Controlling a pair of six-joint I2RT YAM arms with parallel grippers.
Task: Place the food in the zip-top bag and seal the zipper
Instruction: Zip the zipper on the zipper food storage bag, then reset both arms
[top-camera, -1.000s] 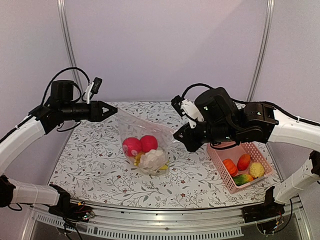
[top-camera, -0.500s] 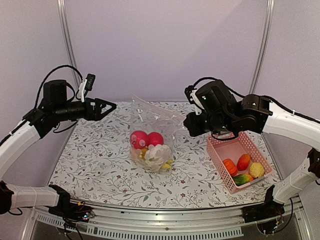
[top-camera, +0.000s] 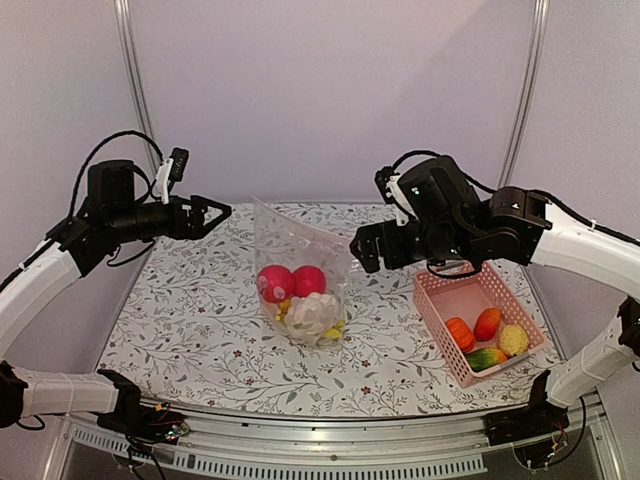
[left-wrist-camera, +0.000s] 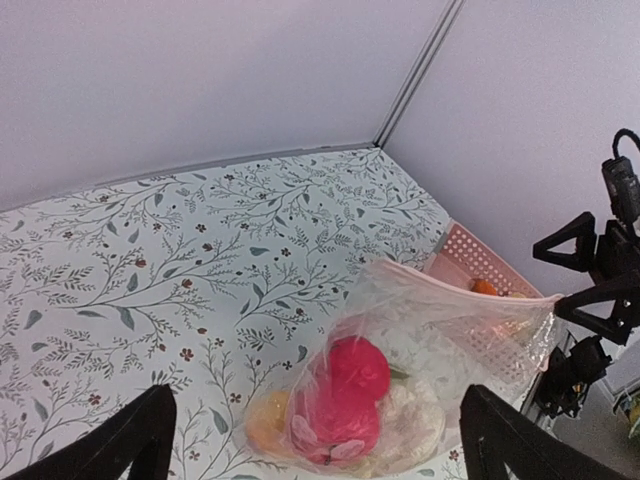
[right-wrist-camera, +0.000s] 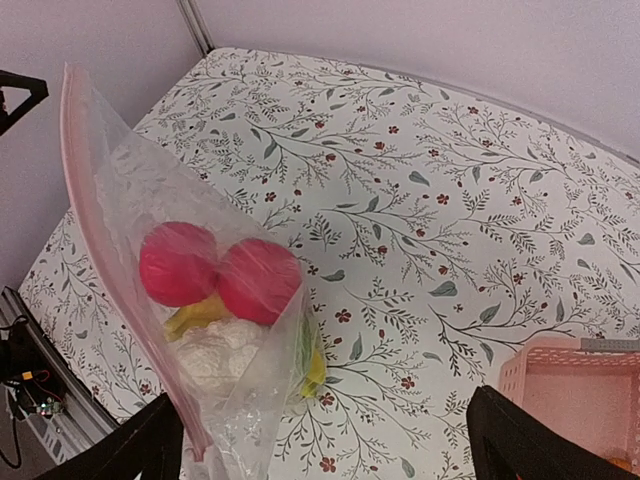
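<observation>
The clear zip-top bag (top-camera: 300, 262) stands on the table by itself, its top pointing up. Inside it lie two red round fruits (top-camera: 292, 282), a white cauliflower (top-camera: 312, 315) and yellow pieces (right-wrist-camera: 205, 312). The pink zipper (right-wrist-camera: 95, 230) runs as one line along the bag's upper edge; it also shows in the left wrist view (left-wrist-camera: 470, 290). My left gripper (top-camera: 222, 212) hangs open to the left of the bag, apart from it. My right gripper (top-camera: 362, 250) is open just beside the bag's right top corner. The wrist views show each gripper (left-wrist-camera: 315, 400) (right-wrist-camera: 325, 402) spread wide and gripping nothing.
A pink slotted basket (top-camera: 455, 296) stands at the right, under my right arm. It holds two orange pieces (top-camera: 460, 333) (top-camera: 488, 323), a yellow piece (top-camera: 513, 340) and a green piece (top-camera: 485, 357). The back wall and corner posts are close behind.
Both grippers have opened and let go of the bag's corners. The bag had been shifted a little to the right and now stands up free.
</observation>
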